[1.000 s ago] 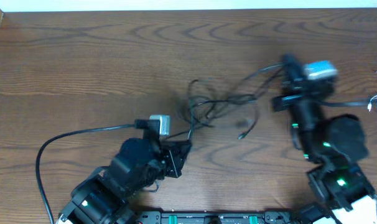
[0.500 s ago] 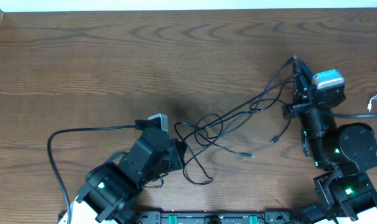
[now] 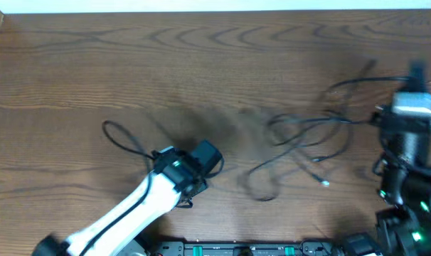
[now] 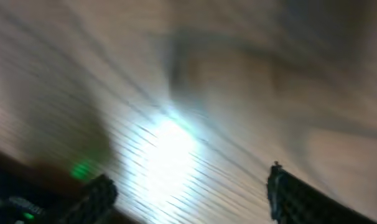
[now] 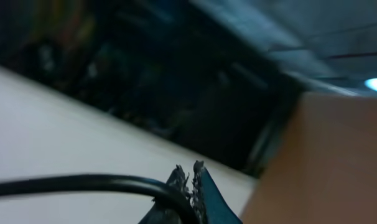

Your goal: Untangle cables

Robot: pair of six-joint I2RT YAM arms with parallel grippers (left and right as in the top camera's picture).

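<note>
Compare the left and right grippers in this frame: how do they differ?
The left gripper is open, its jaws wide apart with only blurred table between them; the right gripper is pinched shut on a black cable. Overhead, the left gripper sits apart from the tangled cables, to their left, while a strand runs to the right gripper at the table's right edge. Both wrist views are motion-blurred.

My overhead view shows a dark wood-grain surface (image 3: 130, 64) with a pale strip (image 3: 201, 6) along its far edge. In the left wrist view, glare (image 4: 167, 146) brightens it.
</note>
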